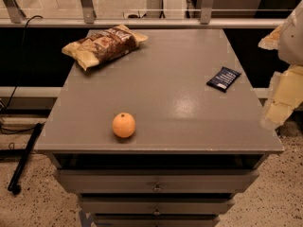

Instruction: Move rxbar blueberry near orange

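Note:
The rxbar blueberry [223,79] is a small flat navy-blue bar lying near the right edge of the grey table [156,70]. The orange [123,125] sits near the table's front edge, left of centre, far from the bar. My gripper [277,109] shows as pale cream shapes at the right edge of the view, beyond the table's right side, to the right of and a little nearer than the bar. It touches nothing.
A large brown-and-tan crinkly chip bag [104,45] lies at the table's back left. Drawers [156,181] sit under the tabletop. A black pole [23,160] and cables lie on the floor at left. A rail [142,22] runs behind the table.

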You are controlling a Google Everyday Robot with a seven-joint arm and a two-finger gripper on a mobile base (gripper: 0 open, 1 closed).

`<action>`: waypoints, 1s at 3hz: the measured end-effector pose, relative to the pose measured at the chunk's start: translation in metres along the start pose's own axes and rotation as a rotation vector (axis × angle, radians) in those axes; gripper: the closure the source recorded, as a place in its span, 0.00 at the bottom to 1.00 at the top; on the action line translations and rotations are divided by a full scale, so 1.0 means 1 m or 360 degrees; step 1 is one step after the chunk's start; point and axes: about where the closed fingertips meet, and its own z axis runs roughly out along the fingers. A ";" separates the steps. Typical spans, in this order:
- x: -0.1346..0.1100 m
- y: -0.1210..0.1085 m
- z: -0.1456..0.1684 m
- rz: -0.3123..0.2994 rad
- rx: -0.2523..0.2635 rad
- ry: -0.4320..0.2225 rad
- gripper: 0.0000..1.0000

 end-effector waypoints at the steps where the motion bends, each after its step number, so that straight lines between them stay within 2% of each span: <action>1: 0.000 0.000 0.000 0.0000 0.0000 0.0000 0.00; 2: -0.003 -0.016 0.010 -0.0003 0.0030 -0.0037 0.00; 3: -0.006 -0.057 0.049 0.0036 0.0051 -0.0143 0.00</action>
